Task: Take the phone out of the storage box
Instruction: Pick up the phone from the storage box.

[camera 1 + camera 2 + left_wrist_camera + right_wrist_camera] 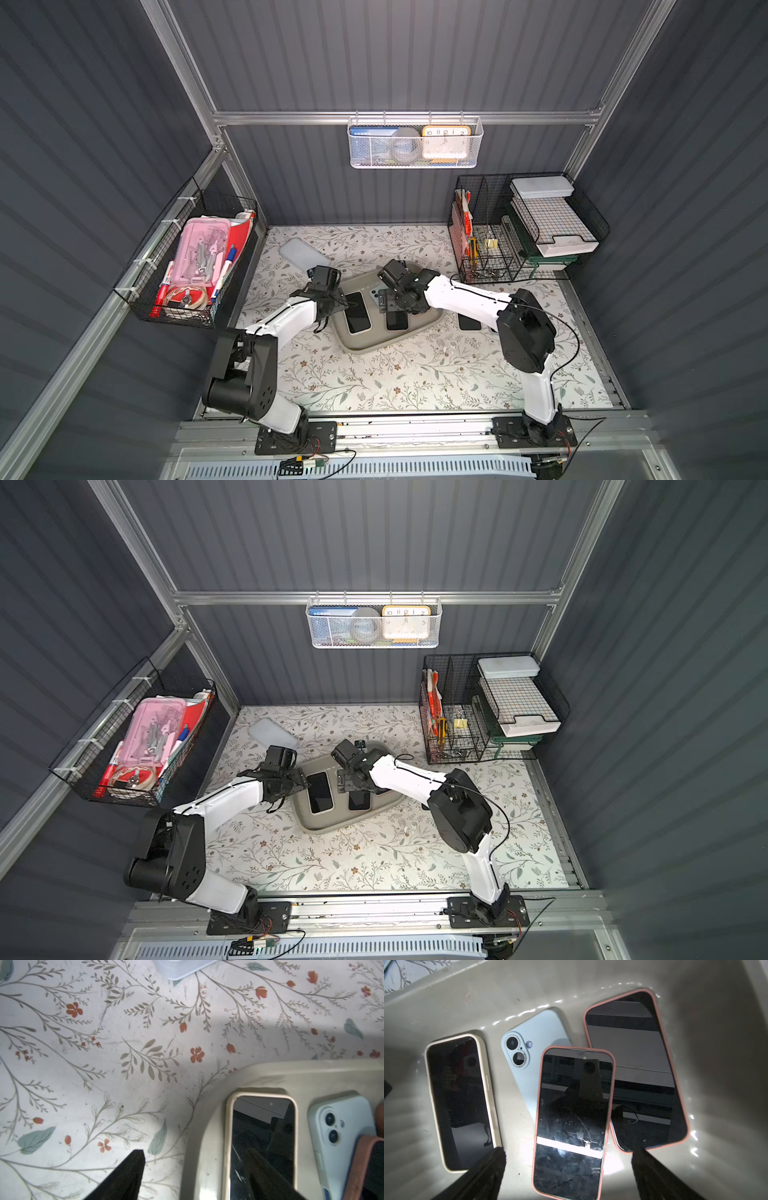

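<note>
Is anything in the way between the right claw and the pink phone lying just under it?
Nothing visible. The open right gripper hangs over the storage box, fingers either side of the middle pink-cased phone, which lies atop the blue phone and the other pink-cased phone.

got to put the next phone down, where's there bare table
Widest free patch: the floral table in front of the storage box, between the two arm bases. A narrower strip lies behind the box, between the pale slab and the black wire organiser. Crowded: right of the box, where a phone and the right arm sit.
</note>
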